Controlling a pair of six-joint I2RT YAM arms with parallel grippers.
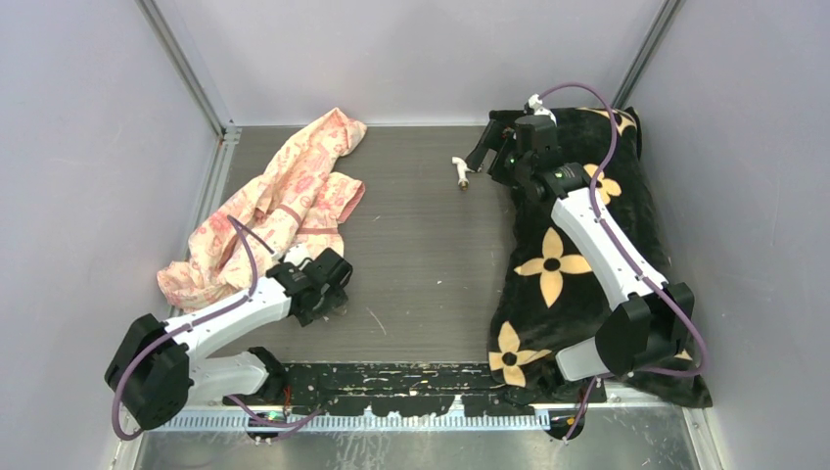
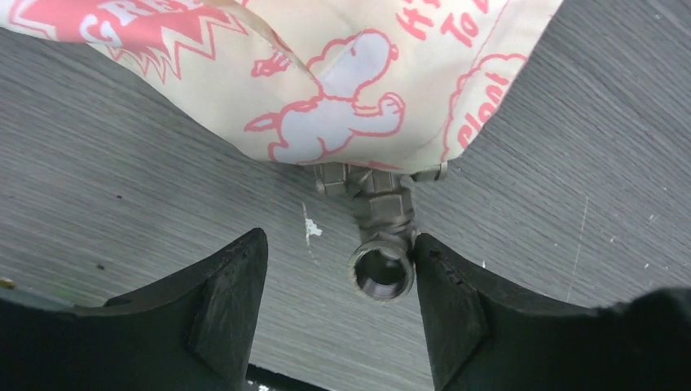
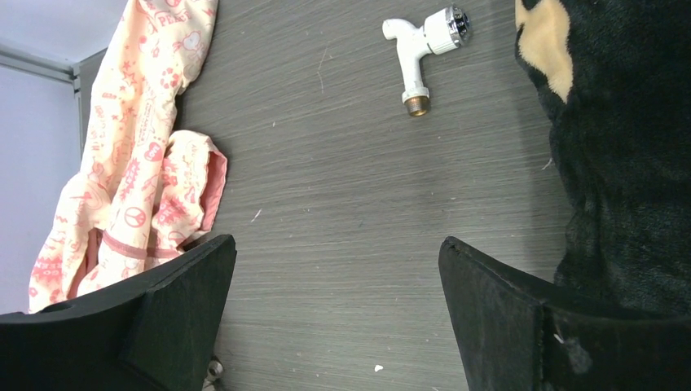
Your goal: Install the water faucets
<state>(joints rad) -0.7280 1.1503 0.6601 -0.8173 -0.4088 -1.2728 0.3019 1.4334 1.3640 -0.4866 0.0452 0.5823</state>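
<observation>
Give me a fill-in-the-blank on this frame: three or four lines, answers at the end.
1. The left pincer straddles the grey metal fitting, whose far end is hidden under the pink-printed ____.
2. The white tap lies on the table; its threaded tip is ____-coloured.
3. The right pincer is open and holds ____.
Answers: cloth; brass; nothing.
</observation>
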